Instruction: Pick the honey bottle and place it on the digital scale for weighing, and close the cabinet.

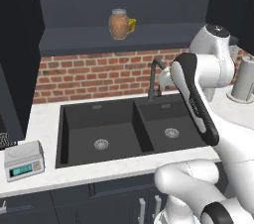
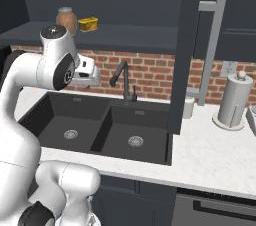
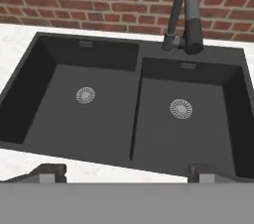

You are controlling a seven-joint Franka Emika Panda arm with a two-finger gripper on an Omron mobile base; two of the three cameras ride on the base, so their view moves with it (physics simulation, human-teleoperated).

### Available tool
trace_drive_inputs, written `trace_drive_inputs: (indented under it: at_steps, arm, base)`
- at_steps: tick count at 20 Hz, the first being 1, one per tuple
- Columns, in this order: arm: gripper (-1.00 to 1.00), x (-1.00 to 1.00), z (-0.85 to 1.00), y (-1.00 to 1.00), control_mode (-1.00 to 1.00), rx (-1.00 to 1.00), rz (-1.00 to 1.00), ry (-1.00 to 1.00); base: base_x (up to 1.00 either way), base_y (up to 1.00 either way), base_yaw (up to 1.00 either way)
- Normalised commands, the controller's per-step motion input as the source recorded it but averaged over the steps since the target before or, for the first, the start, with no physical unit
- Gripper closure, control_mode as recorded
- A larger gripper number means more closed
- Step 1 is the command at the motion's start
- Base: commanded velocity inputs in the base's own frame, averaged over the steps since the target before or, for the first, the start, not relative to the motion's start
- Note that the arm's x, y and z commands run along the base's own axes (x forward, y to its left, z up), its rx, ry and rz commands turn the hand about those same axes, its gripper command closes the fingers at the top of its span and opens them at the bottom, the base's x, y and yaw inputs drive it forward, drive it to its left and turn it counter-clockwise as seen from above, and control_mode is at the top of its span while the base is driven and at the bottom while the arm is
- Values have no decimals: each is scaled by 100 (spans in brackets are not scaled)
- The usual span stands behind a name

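The jaws hang spread and empty over the near rim of the sink. On the counter far left sits the digital scale. The honey bottle stands upright on the shelf above and behind the jaws, so I judge the reach goes up.

Black 2-basin sink, faucet, brick wall.

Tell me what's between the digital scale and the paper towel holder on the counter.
The dark double sink with its faucet separates the digital scale from the paper towel holder, in the left base view.
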Motion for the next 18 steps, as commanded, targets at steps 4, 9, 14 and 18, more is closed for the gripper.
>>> trace_drive_inputs:
  at_steps: [4,9,14,18]
  arm:
    - [-100,-47,78,18,-100,5,11,-48]
    - [-100,-36,92,20,-100,10,15,-33]
    - [-100,-10,78,31,-100,4,14,-22]
    - [-100,0,39,30,-100,1,12,-16]
  base:
    - [0,0,0]
    - [0,0,0]
    - [0,0,0]
    - [0,0,0]
